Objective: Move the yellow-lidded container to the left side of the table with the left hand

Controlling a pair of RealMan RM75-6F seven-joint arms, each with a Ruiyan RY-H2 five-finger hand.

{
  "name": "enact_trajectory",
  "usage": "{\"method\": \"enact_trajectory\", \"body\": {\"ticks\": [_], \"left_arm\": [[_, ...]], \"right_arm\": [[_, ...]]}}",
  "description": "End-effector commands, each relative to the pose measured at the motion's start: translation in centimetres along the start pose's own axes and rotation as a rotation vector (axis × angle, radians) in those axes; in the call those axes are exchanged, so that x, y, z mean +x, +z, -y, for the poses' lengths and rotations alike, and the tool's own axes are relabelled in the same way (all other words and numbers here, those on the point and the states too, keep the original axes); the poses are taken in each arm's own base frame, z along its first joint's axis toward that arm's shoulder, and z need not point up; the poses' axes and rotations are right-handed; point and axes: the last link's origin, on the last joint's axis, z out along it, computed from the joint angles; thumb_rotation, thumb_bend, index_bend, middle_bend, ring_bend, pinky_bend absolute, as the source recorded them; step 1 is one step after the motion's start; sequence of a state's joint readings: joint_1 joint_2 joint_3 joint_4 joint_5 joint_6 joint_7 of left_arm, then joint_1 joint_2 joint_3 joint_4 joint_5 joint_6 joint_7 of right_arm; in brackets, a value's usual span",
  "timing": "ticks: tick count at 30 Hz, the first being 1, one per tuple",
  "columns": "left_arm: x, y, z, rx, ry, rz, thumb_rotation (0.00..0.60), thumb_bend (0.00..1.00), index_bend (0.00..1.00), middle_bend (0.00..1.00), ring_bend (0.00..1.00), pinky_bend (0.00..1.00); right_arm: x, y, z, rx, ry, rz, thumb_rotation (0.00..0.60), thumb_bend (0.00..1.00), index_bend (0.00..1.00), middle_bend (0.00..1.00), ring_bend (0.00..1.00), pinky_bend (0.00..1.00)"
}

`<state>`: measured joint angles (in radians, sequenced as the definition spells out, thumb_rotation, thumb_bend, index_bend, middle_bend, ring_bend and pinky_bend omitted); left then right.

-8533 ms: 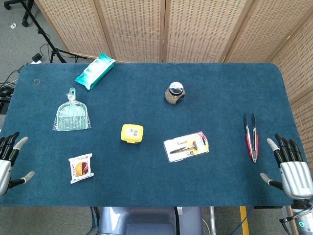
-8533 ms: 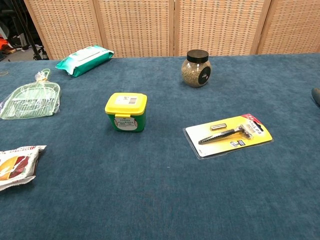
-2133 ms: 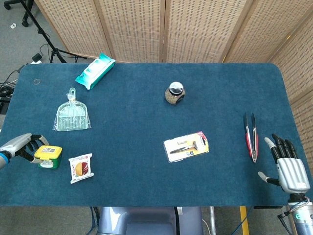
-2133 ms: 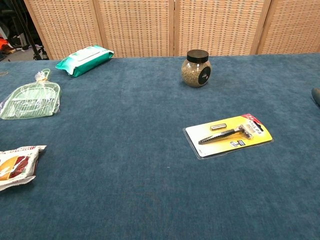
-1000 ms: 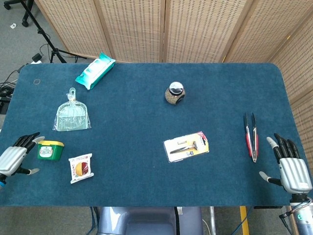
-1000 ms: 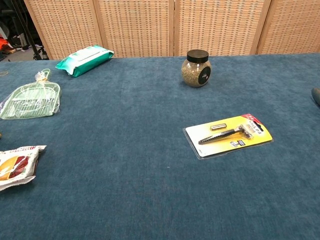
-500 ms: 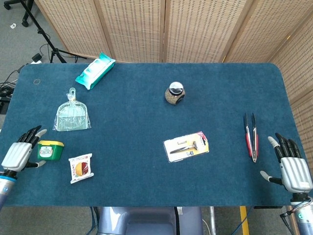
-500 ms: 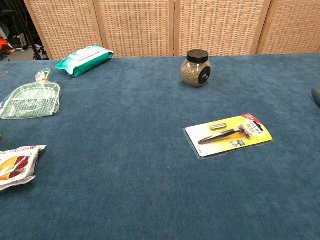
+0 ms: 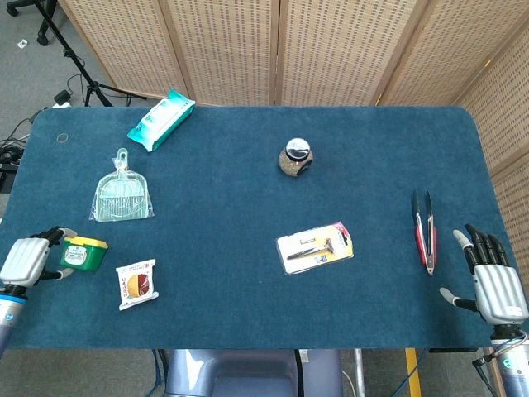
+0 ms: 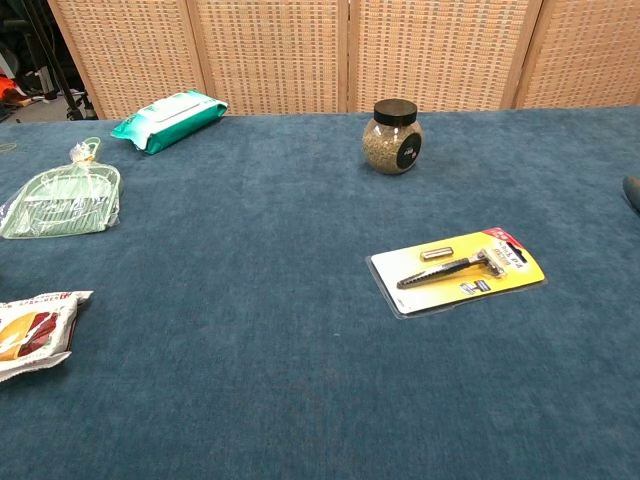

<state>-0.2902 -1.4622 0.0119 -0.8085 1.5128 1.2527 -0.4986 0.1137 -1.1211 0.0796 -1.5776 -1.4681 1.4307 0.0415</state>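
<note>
The yellow-lidded container (image 9: 84, 253), green below its lid, lies on its side near the table's left edge in the head view. My left hand (image 9: 26, 262) lies just left of it at the table's edge and grips it. Its fingers and thumb close around the container's left side. At the front right corner my right hand (image 9: 496, 287) hovers with fingers spread and empty. The chest view shows neither the hands nor the container.
On the blue table (image 9: 248, 314) lie a snack packet (image 9: 135, 283), a bagged green dustpan (image 9: 122, 197), a wipes pack (image 9: 160, 118), a spice jar (image 9: 295, 158), a carded razor (image 9: 315, 246) and red-black tongs (image 9: 424, 228).
The container went from the table's middle to its left edge. In the last two seconds my left hand let go of it and then closed on it again; since half a second ago the hand has slipped slightly left.
</note>
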Motion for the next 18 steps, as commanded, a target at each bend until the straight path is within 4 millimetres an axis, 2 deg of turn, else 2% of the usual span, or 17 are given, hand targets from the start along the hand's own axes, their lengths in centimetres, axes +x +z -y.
{"method": "enact_trajectory", "body": {"ticks": [1,7,12,18], "left_arm": [[0.2,0.0,0.1,-0.002,-0.004,-0.003,0.600,0.32,0.51,0.50,0.50,0.54],[1.5,-0.5,0.1,-0.036,-0.028,0.009,0.600,0.39,0.53,0.51,0.51,0.54],[4.0,-0.9,-0.1,-0.070,-0.064,0.077,0.600,0.42,0.53,0.51,0.51,0.54],[5.7,-0.8,0.0,-0.014,-0.122,0.193,0.600,0.44,0.53,0.51,0.51,0.54]], "right_arm": [[0.0,0.0,0.0,0.001,0.001,-0.001,0.600,0.00,0.08,0.00,0.00,0.00],[0.1,-0.1,0.0,0.003,0.005,-0.004,0.600,0.00,0.08,0.00,0.00,0.00],[0.1,-0.1,0.0,0.004,0.004,-0.004,0.600,0.00,0.08,0.00,0.00,0.00],[0.1,-0.1,0.1,0.006,0.003,-0.005,0.600,0.00,0.08,0.00,0.00,0.00]]}}
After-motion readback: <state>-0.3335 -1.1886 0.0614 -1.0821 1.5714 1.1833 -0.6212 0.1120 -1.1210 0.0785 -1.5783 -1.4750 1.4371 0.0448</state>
